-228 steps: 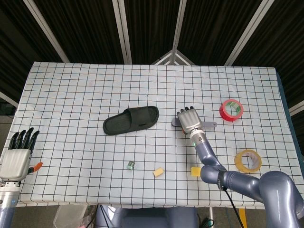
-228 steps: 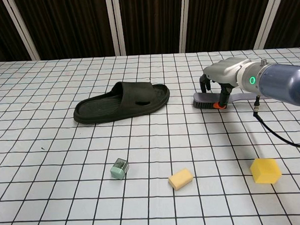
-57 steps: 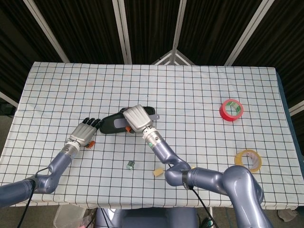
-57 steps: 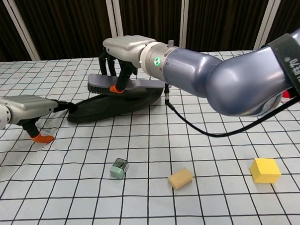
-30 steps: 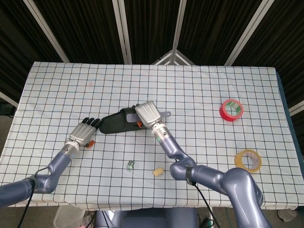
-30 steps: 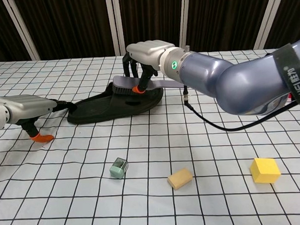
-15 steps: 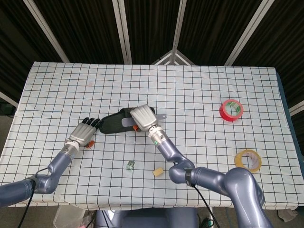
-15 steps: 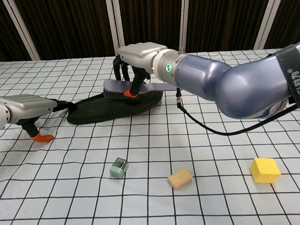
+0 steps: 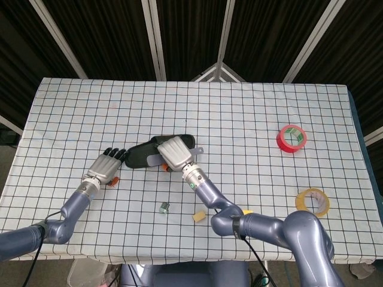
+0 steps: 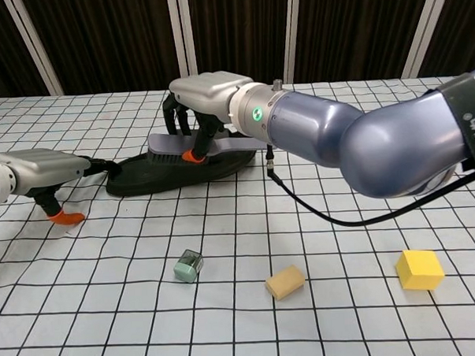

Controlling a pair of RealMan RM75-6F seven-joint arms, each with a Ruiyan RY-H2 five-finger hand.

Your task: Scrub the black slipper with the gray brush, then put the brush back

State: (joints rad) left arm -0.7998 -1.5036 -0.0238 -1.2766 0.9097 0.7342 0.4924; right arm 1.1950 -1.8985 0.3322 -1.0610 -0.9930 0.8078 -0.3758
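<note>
I see the black rubber slipper [image 10: 182, 169] lying flat near the middle of the checked tabletop [image 10: 321, 285]. My right hand [image 10: 206, 93] has its fingers wrapped around the gray long-handled brush [image 10: 213, 150], bristles on the slipper's upper. My left hand [image 10: 36, 172] has fingers extended, tips touching the slipper's end. A small green cube [image 10: 189, 267] sits nearer.
</note>
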